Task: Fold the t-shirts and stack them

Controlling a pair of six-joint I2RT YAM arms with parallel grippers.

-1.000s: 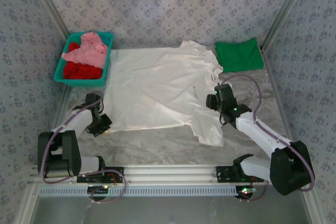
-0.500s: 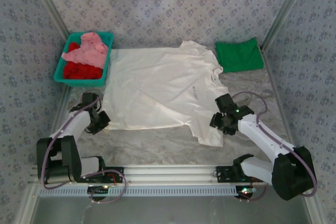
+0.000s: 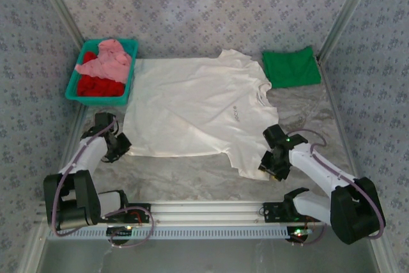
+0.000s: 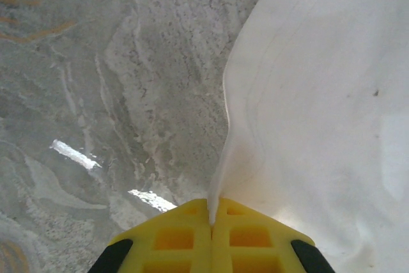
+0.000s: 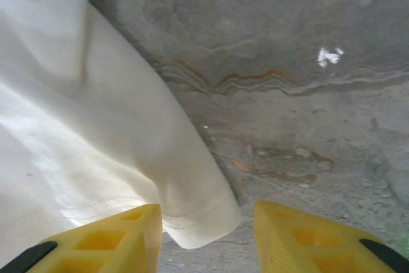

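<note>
Cream-white t-shirt [image 3: 192,110] lies flat betw. your arms. L gripper [image 4: 212,212] is clamped on its hem corner, cloth running ahead and right, prob. to anchor the fold. R gripper [image 5: 204,222] gapes, sleeve corner betw. its fingers, unpinched.

A cream shirt [image 3: 192,113] is lying spread on the surface [image 3: 192,180]. The left tool [image 3: 118,147] is sitting at its near-left hem, the right tool [image 3: 271,164] at its near sleeve.
</note>
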